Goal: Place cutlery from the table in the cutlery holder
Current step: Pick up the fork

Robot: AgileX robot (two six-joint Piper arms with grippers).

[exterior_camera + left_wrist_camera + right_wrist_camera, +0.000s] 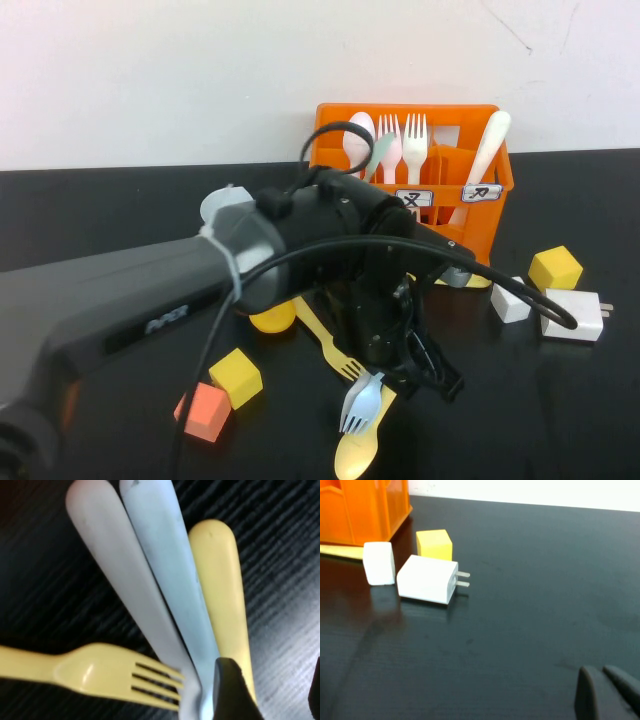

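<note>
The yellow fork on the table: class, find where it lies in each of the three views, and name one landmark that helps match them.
High view: the yellow fork lies under the left gripper, tines by the light blue fork.
Left wrist view: yellow fork low in the picture, tines toward the pale handles.
Right wrist view: not in it; the right gripper is over bare table.
Shared landmark: the yellow spoon.

The high camera looks down from the robot's side at the black worktop [560, 420]. The left wrist camera sits very close above the pale forks and spoons. The right wrist camera looks low across the worktop. It and the high camera both show the white plug [427, 579] and orange crate [480, 165].

The left hand [425, 375] is low over the forks and spoons; the right hand [610, 692] is higher above the worktop.
</note>
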